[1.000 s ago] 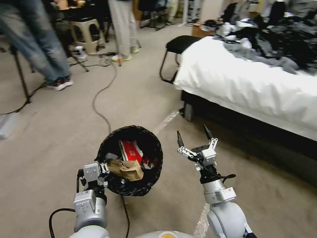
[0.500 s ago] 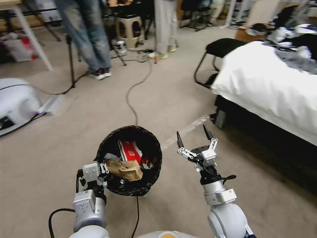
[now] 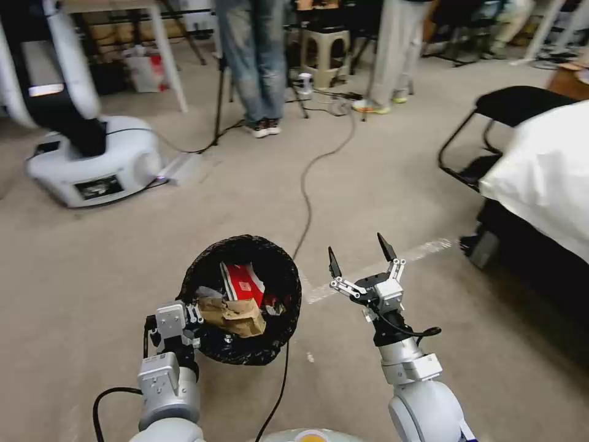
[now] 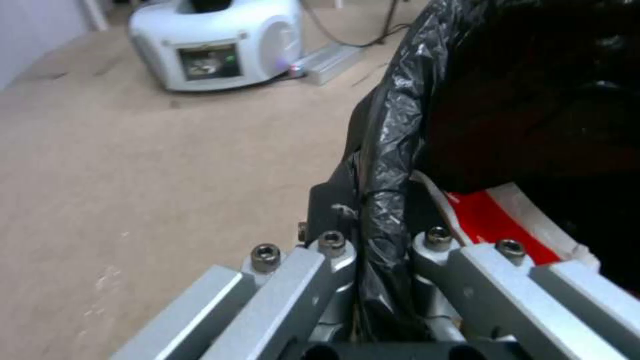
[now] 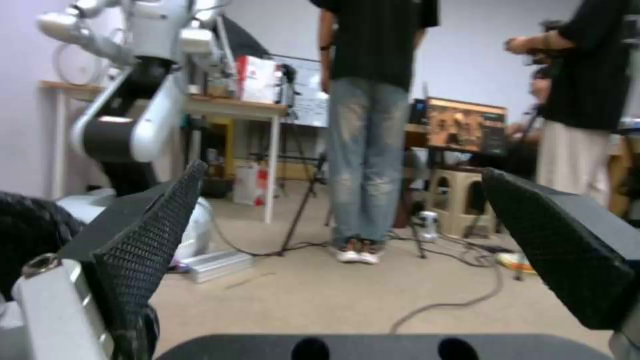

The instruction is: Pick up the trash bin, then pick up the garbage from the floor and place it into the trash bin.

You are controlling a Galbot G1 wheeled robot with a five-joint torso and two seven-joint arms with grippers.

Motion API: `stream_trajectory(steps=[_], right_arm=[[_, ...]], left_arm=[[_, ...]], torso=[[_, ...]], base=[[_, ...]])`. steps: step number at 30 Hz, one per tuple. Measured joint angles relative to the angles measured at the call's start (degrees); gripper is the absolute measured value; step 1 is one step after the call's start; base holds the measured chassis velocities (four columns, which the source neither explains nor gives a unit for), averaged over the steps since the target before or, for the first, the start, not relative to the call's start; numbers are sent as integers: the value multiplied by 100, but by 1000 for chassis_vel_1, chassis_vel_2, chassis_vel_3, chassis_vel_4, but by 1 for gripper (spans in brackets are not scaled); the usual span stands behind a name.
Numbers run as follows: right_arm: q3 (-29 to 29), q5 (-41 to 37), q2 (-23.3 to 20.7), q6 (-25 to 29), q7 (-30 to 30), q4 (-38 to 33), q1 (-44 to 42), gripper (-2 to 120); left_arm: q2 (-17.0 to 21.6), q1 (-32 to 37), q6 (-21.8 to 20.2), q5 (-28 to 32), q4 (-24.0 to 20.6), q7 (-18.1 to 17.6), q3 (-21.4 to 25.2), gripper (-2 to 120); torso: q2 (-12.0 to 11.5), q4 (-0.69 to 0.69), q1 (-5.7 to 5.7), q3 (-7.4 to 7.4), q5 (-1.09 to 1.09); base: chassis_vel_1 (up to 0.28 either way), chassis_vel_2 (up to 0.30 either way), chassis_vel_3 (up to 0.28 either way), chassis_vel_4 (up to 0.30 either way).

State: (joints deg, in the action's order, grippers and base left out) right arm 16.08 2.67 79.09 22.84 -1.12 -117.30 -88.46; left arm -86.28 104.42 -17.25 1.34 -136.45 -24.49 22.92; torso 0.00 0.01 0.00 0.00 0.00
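Left hand [image 3: 184, 319] pinches the upright trash bin [image 3: 242, 299] by its rim, mouth upward; right hand [image 3: 361, 261] spread.

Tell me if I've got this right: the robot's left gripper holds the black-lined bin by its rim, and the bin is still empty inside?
Not quite. The left gripper does hold the trash bin by its rim, but the bin isn't empty: the head view shows a red-and-white carton and crumpled brown paper inside.

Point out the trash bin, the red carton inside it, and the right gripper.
trash bin [image 3: 279, 270]: head view, on the black liner over its rim.
red carton [image 3: 240, 281]: head view, on its red face inside the bin.
right gripper [image 3: 359, 256]: head view, midway between its spread fingertips.
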Motion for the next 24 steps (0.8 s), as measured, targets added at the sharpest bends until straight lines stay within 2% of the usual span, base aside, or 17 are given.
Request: stream_trajectory(steps=[9,11,14,15,17,23,24], right_arm=[[37,-5,-31,20,28,0,29,100],[37,-5,-23,42,30,12,23,100],[34,2,-4,103,37,58,4,100],[34,2,-4,103,37,58,4,100],[33,17,5,144,40,90,-6,100],[34,49,26,204,65,111,-36,100],[34,52,27,223,73,116,-46,100]], left_arm=[[-7,-38,-87,69,69,-36,-11,3],[1,-27,-244,128,44,-89,-2,3],[25,-20,-858,289,-11,-241,69,3],[25,-20,-858,289,-11,-241,69,3],[42,-39,-1292,440,-15,-296,132,3],[51,-189,-1601,785,188,-388,323,3],[57,-233,-1727,1051,217,-425,380,3]], torso=[[0,-3,0,0,0],[0,-2,0,0,0],[0,-2,0,0,0],[0,-2,0,0,0],[0,-1,0,0,-1],[0,-2,0,0,1],[0,-1,0,0,-1]], base=[[21,31,32,22],[0,0,0,0],[0,0,0,0],[0,0,0,0],[0,0,0,0],[0,0,0,0],[0,0,0,0]])
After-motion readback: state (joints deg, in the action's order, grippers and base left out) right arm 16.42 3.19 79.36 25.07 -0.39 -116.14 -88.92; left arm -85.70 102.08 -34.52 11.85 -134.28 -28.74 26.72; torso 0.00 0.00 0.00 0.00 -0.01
